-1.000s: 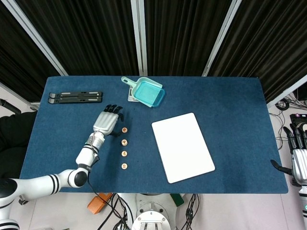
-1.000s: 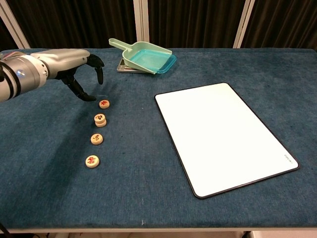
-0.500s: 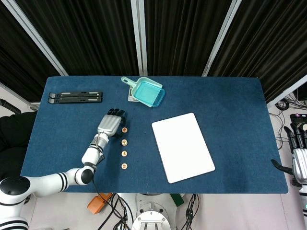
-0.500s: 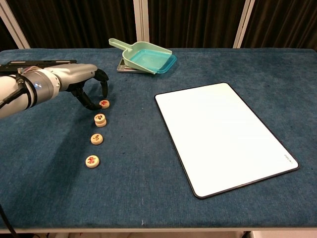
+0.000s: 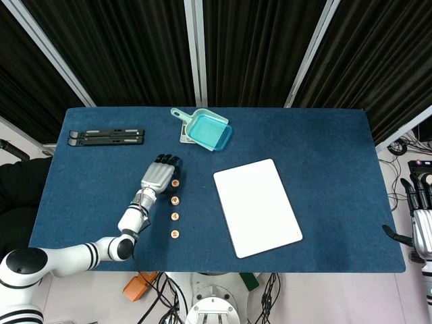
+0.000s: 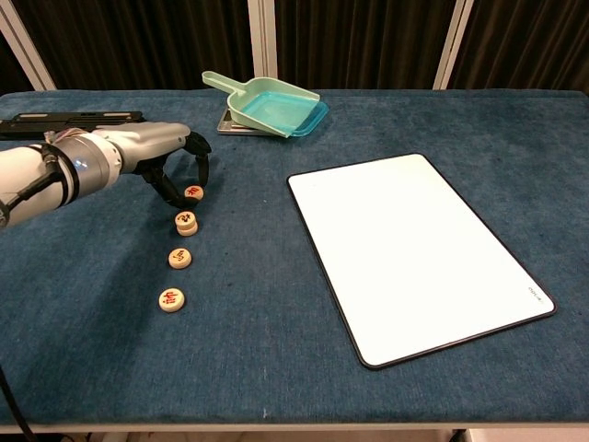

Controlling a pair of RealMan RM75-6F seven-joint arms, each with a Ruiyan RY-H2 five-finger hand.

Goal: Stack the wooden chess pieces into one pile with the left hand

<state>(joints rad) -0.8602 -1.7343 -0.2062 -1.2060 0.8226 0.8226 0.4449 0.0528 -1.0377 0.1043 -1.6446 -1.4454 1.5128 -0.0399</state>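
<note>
table point(image 6: 386, 120): blue cloth | chess pieces point(image 6: 187, 222) | white board point(image 6: 414, 250) | teal scoop point(image 6: 273, 107) | black stand point(image 5: 106, 138)

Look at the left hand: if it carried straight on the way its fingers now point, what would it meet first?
Probably the farthest chess piece: the left hand has its fingers curved around it, fingertips just beside it. Whether they already touch it is unclear from either view.

Red characters on the wooden chess pieces point(image 6: 179, 258), too small to read, no other legible text
</note>
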